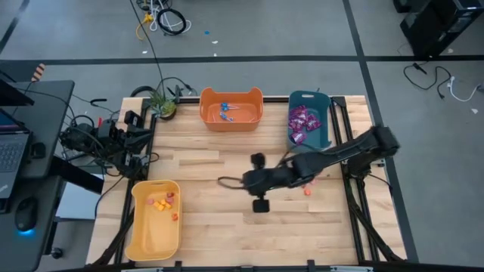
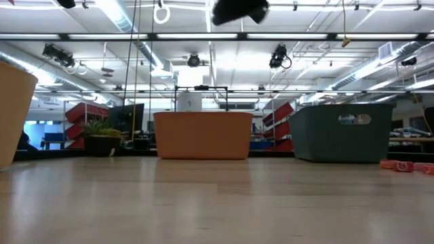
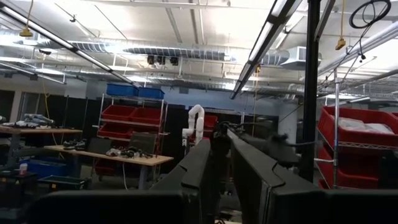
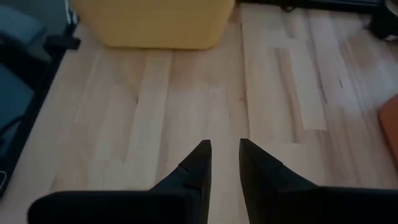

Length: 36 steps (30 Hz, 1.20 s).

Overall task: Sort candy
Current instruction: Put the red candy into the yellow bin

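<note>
Two red candies [image 2: 401, 165] in low and high views

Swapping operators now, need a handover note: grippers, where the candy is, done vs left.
Right gripper: over mid-table, facing the yellow bin, jaws a narrow gap apart, nothing between the tips.
Left gripper: parked at the table's left edge, aimed out at the room; state unclear.
Done: blue lollipops in the orange bin, purple packets in the teal bin, orange and red pieces in the yellow bin.
Left: at least one red piece loose on the table, right of the right gripper.
</note>
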{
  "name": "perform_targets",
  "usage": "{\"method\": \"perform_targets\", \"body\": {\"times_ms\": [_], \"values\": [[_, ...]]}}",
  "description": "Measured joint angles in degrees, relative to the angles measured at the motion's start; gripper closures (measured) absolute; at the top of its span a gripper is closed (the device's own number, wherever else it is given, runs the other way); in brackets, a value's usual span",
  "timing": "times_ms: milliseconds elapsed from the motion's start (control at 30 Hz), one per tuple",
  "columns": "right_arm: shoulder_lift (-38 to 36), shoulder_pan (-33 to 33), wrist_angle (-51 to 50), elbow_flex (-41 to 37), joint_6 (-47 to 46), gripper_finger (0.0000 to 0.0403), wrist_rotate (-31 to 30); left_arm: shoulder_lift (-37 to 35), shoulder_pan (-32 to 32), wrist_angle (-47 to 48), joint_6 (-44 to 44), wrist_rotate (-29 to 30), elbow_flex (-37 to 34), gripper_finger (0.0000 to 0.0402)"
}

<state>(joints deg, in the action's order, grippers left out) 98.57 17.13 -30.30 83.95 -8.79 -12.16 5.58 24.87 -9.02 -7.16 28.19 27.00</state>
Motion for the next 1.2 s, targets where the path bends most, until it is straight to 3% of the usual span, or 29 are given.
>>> {"method": "perform_targets", "body": {"times_ms": [267,633,800,1000,1200], "values": [[-16.3,0.0,9.2,-24.8,-13.0,0.0342,-3.1,0.0,0.0,0.0,0.0,0.0,0.0,0.0335],[-29.2,2.3,7.3,-46.5,-37.9,0.0341,-1.9,0.0,0.0,0.4,0.0,0.0,0.0,0.0335],[-30.1,4.6,4.7,-50.8,-46.5,0.0341,3.0,0.0,0.0,1.0,0.0,0.0,0.0,0.0335],[-28.4,6.8,-6.1,-51.0,-55.9,0.0341,11.4,0.0,0.0,1.1,0.0,0.0,0.0,0.0335],[-28.8,7.5,-8.7,-51.0,-59.2,0.0329,11.1,0.0,0.0,1.1,0.0,0.0,0.0,0.0335]]}}
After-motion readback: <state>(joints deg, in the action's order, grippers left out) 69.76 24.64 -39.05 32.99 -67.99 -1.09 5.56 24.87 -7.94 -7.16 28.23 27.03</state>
